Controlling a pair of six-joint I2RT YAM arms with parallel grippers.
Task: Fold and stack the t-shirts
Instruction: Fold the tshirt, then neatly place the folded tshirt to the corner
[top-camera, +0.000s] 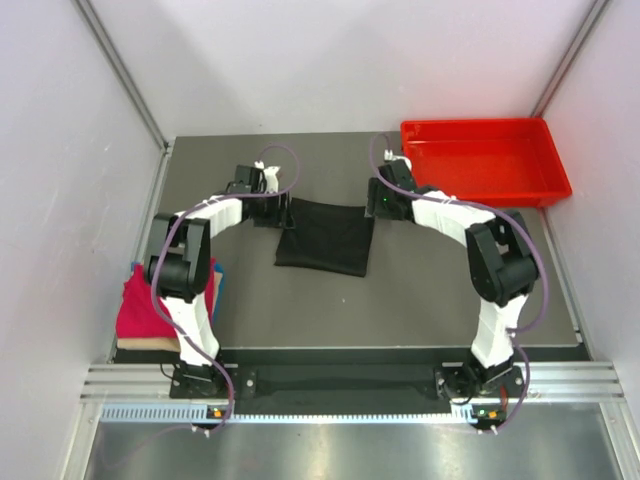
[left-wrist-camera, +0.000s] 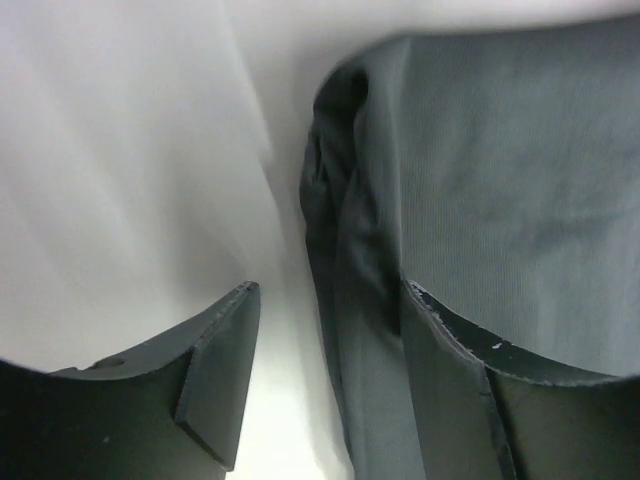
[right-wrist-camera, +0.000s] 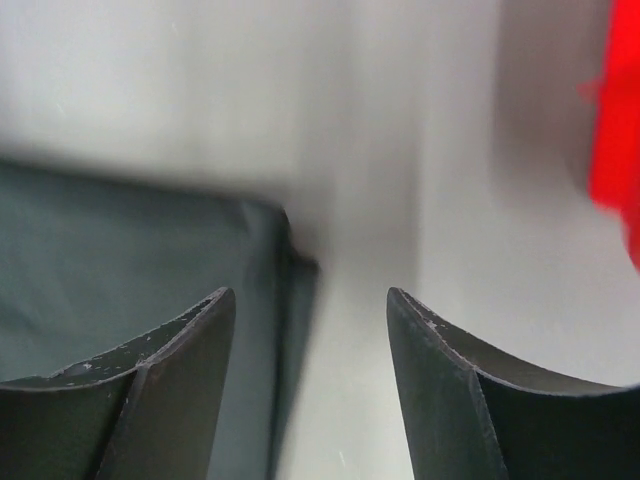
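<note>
Dark grey table (top-camera: 430, 290), white walls. Plain black cloth t-shirt (top-camera: 325, 237) part-folded mid-table. Left gripper (left-wrist-camera: 328, 300), right gripper (right-wrist-camera: 310, 300) at far corners, both wide open, empty. Risk: pinching top layer only, fold slumps.

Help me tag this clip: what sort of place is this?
Likely a robot lab test cell, not a home: bare white walls with metal corner rails, a left arm and right arm bolted to a dark table, a red plastic tray.
</note>
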